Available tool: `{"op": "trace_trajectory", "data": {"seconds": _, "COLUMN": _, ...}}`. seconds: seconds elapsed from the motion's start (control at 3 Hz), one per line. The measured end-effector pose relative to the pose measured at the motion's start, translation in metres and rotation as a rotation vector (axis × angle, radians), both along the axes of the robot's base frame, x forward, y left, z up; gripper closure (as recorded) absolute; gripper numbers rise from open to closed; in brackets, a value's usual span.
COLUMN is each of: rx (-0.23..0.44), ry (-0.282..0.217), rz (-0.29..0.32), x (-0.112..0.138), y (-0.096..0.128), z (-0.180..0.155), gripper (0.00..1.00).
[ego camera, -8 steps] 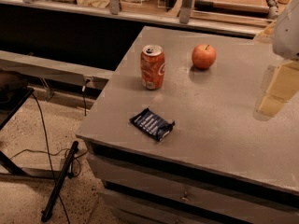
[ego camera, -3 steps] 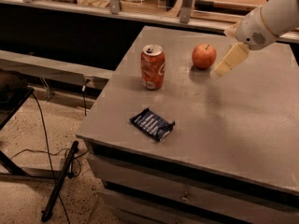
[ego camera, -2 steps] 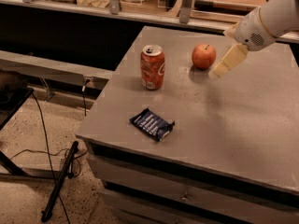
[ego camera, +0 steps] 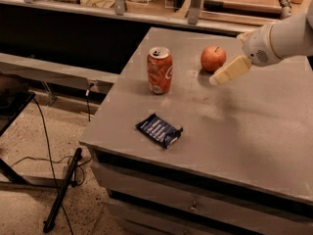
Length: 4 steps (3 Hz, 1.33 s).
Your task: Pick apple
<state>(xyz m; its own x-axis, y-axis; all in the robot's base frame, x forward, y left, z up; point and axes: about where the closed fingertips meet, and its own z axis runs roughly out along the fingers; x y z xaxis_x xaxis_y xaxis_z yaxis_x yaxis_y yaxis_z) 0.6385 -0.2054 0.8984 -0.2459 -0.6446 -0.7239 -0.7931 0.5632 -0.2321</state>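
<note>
- Occupying most of the scene, the grey bench (ego camera: 254,131) carries three items on its top; drawer fronts show below its front edge.
- Robot arm (ego camera: 288,35): white housing, reaching in from the right edge above the rear part of the bench.
- Pincer (ego camera: 221,76): cream-coloured, angled down and to the left from the arm's end. It hovers just beside the apple, on the apple's right, with a gap between them. It is open; the apple is not in its grasp.
- Soda can (ego camera: 159,70): orange-red, upright, tab end up. It stands left of the apple, near it but not touching.
- Snack packet (ego camera: 159,129): dark blue, lying flat toward the front-left corner, in front of the soda can and apart from it.
- Apple (ego camera: 213,58): red-orange, round, stem up. It rests on the bench top toward the rear, between the soda can and the pincer.
</note>
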Motion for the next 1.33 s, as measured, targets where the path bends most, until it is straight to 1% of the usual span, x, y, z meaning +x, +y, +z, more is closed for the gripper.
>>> {"op": "trace_trajectory", "data": {"seconds": 0.33, "rx": 0.04, "ry": -0.015, "rz": -0.088, "x": 0.011, "y": -0.006, "z": -0.018, "gripper": 0.0}}
{"op": "trace_trajectory", "data": {"seconds": 0.67, "rx": 0.076, "ry": -0.022, "rz": -0.166, "x": 0.018, "y": -0.014, "z": -0.028, "gripper": 0.0}}
{"op": "trace_trajectory", "data": {"seconds": 1.0, "rx": 0.14, "ry": -0.036, "rz": -0.224, "x": 0.028, "y": -0.019, "z": -0.034, "gripper": 0.0}}
{"op": "trace_trajectory", "data": {"seconds": 1.33, "rx": 0.211, "ry": -0.056, "rz": -0.252, "x": 0.037, "y": -0.018, "z": -0.037, "gripper": 0.0}}
